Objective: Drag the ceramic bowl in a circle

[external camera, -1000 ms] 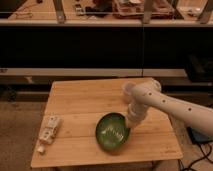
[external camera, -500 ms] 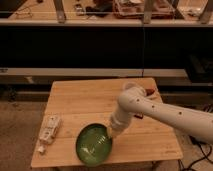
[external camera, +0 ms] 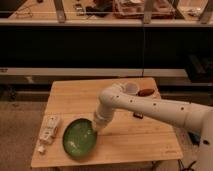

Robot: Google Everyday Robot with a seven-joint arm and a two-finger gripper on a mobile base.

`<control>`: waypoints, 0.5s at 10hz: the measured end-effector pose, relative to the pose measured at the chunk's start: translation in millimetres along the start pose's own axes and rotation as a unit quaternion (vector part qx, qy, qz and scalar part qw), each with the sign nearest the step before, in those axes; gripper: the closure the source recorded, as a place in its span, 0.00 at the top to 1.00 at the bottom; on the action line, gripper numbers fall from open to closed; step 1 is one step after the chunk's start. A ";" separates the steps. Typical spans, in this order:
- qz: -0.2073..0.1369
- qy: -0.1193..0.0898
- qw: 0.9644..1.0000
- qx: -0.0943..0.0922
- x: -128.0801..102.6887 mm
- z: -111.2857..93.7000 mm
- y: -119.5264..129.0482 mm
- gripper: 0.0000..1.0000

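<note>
The ceramic bowl, round, shallow and glossy green, sits near the front left of the wooden table. My white arm reaches in from the right. My gripper is at the bowl's right rim, closed on it. The small white cup stands at the back of the table behind my arm.
A white packet lies at the table's left edge, close to the bowl. A small brown object sits at the back right beside the cup. A small dark item lies under my arm. Dark shelving stands behind the table.
The bowl has slid left and toward the front edge of the table, with my gripper moving left along with it. The cup has come into sight behind my arm.
</note>
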 end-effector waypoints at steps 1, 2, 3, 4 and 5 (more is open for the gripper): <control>0.010 0.008 1.000 0.000 20.6 -0.5 -4.6 0.00; 0.018 0.012 1.000 0.002 34.6 -2.7 -8.4 0.00; 0.028 0.015 0.999 0.004 48.5 -5.1 -11.0 0.00; 0.047 0.017 0.999 0.003 66.8 -5.8 -10.6 0.00; 0.067 0.014 0.998 -0.001 83.3 -1.6 -5.5 0.00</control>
